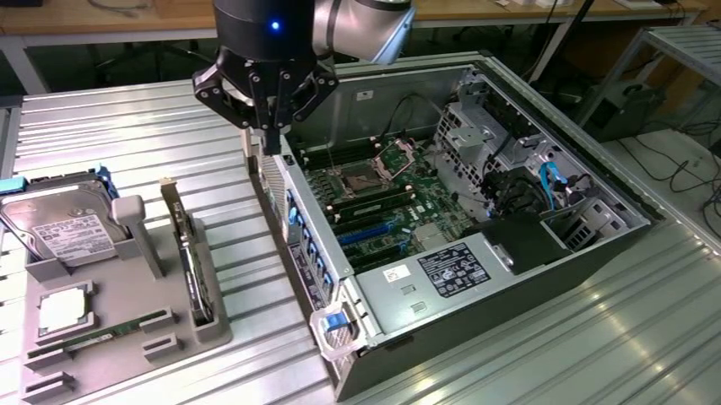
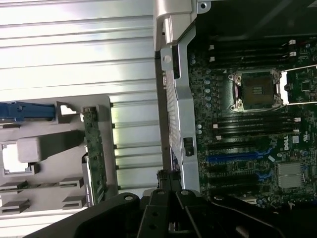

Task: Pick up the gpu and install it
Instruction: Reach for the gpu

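**Exterior view.** Gripper (image 1: pixel 270 135), fingers closed together on nothing, hangs over the rear wall of the open computer case (image 1: pixel 507 337). The gpu (image 1: pixel 192 261) stands on edge in the grey holder (image 1: pixel 212 333) toward this view's left, its long axis parallel to that wall.

**Wrist view.** The gpu (image 2: pixel 94 153) lies well apart from the gripper (image 2: pixel 168 181).

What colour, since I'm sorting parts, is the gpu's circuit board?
Green, clearest in the wrist view, where the gpu stands edge-on in the grey holder.
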Controlling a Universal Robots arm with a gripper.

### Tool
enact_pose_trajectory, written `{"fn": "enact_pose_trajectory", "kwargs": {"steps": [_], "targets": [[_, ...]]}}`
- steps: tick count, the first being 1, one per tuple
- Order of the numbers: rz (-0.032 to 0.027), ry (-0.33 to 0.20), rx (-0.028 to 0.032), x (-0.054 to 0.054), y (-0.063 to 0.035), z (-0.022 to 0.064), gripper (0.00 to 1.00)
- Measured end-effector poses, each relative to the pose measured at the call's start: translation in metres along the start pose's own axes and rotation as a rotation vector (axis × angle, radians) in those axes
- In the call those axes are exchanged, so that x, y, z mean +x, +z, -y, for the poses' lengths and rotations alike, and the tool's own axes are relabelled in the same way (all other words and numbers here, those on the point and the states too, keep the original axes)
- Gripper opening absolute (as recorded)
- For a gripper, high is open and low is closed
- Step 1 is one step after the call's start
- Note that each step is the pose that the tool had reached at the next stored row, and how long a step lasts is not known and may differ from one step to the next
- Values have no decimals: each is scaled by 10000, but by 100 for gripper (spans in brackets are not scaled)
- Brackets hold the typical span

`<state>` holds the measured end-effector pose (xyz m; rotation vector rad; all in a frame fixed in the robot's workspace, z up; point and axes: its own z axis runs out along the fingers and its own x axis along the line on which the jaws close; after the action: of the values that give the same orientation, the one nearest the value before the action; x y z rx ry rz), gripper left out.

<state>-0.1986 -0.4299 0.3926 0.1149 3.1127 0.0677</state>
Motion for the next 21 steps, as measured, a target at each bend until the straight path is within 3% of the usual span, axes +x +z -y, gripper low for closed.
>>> {"fn": "enact_pose_trajectory", "kwargs": {"steps": [21], "targets": [[0,-2,0,138,-4,57,11]]}}
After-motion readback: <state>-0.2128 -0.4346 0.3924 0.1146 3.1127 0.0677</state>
